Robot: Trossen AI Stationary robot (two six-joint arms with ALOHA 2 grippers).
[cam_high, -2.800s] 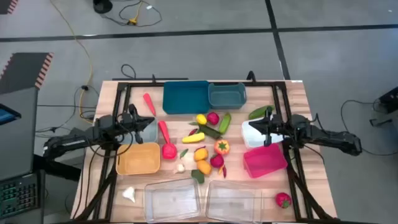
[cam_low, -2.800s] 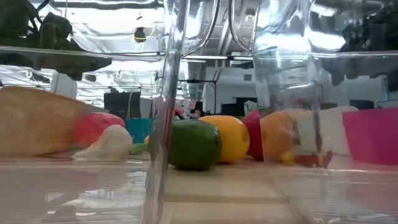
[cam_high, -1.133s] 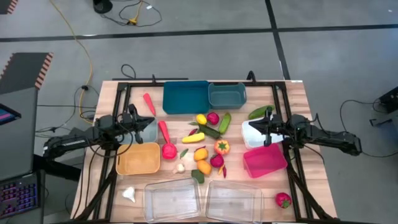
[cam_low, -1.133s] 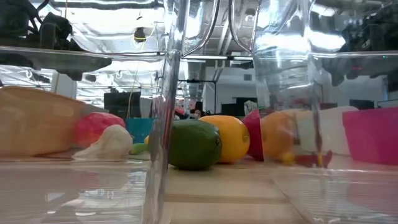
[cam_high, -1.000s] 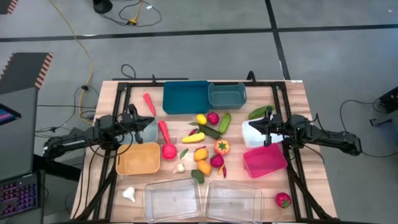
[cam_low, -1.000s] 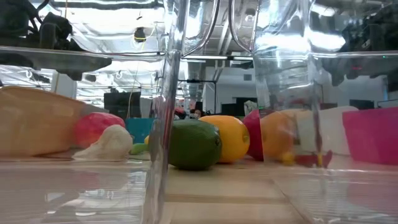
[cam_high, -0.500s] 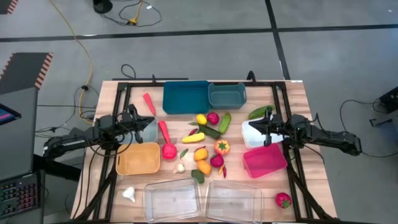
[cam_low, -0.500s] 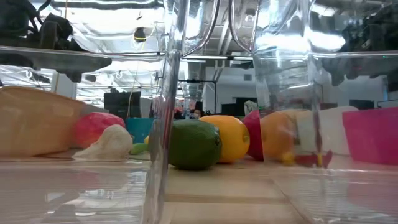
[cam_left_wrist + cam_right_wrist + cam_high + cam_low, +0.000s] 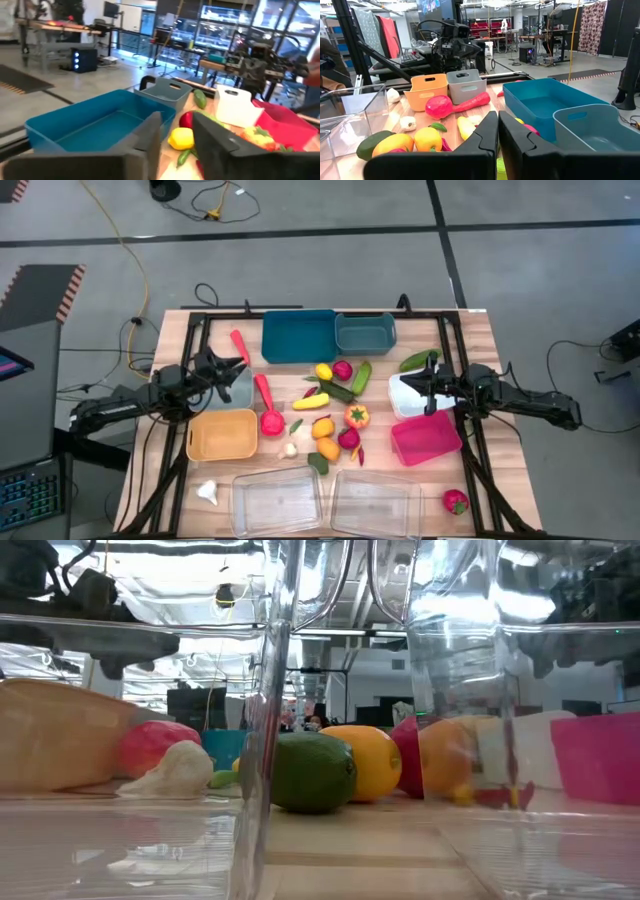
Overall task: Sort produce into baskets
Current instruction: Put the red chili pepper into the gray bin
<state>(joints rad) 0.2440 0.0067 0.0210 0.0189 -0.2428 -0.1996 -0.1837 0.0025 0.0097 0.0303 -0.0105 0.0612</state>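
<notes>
Two clear plastic trays (image 9: 278, 501) sit empty along the near edge of the wooden bench (image 9: 478, 345), the natural landing spots for produce not yet sorted. A white garlic-shaped toy (image 9: 207, 493) lies by the near left corner and a red strawberry-like piece (image 9: 456, 501) by the near right corner, both well apart from the main heap.

Further in, a tan-yellow rectangular bin (image 9: 221, 434) stands left of centre and a magenta-red bin (image 9: 426, 439) right of centre, flanking the loose pile of toy fruit and vegetables (image 9: 331, 412): yellow lemons, an orange pepper, red and pink pieces, a green cucumber and a long pink radish-like toy, all still on the bench between the bins.

The left gripper (image 9: 226, 370) hovers at the left edge over a small grey bin (image 9: 240, 388), its dark fingers (image 9: 151, 131) parted with nothing between them, apparently readying for a first pick. The right gripper (image 9: 419, 386) waits at the right edge over a white bin (image 9: 405, 395), fingers (image 9: 485, 134) pressed together and empty.

Along the far edge stand a large teal bin (image 9: 298, 336) and a smaller grey-teal bin (image 9: 365, 333), both empty as far as can be seen.

The arms cover parts of the grey and white bins, so their contents cannot be told. In the low view, the clear tray walls distort the fruit behind them, and both grippers show near the top.
</notes>
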